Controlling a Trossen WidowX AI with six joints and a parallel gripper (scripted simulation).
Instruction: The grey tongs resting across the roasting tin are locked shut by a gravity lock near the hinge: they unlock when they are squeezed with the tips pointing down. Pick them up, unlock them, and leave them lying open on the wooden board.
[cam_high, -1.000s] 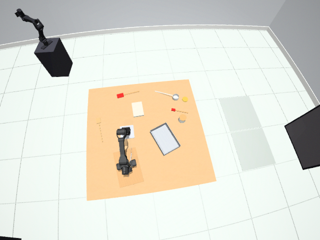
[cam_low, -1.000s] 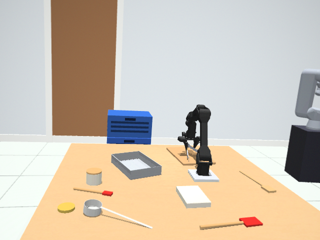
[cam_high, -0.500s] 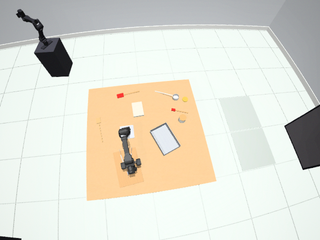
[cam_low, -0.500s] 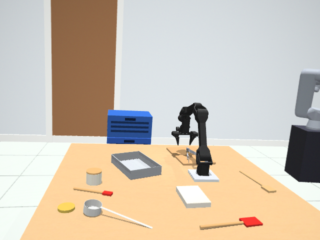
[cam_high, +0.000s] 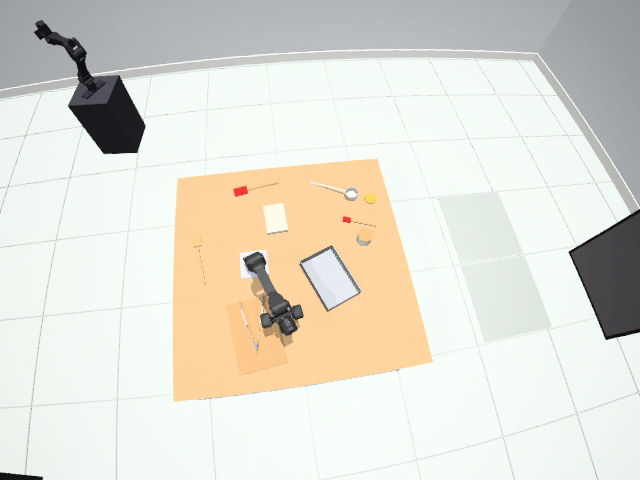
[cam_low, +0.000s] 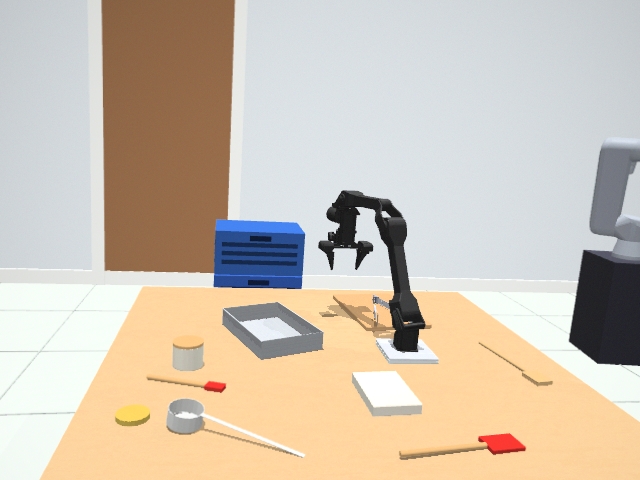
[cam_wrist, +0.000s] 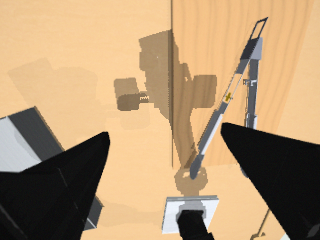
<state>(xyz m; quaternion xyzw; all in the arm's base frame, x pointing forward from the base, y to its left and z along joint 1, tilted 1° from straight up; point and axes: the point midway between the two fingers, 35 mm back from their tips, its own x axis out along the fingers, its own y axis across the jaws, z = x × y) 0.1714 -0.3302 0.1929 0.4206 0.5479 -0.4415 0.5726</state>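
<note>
The grey tongs (cam_high: 255, 343) (cam_low: 376, 303) (cam_wrist: 231, 92) lie spread in a V on the wooden board (cam_high: 261, 361) (cam_low: 351, 304) (cam_wrist: 285, 75). Their hinge end points away from the arm's base. My gripper (cam_high: 281, 316) (cam_low: 345, 264) (cam_wrist: 166, 132) is open and empty. It hangs high above the table, over the board's edge on the tin's side, fingers pointing down, well clear of the tongs. The grey roasting tin (cam_high: 316, 254) (cam_low: 273, 346) (cam_wrist: 25, 130) stands empty beside the board.
On the table lie a white block (cam_high: 275, 218) (cam_low: 386, 392), a red spatula (cam_high: 240, 191) (cam_low: 501, 442), a measuring cup (cam_high: 351, 194) (cam_low: 183, 415), a yellow disc (cam_high: 370, 198) (cam_low: 132, 414), a lidded jar (cam_high: 365, 237) (cam_low: 188, 352) and a wooden spatula (cam_high: 196, 240) (cam_low: 537, 378). A blue drawer unit (cam_low: 258, 253) stands behind.
</note>
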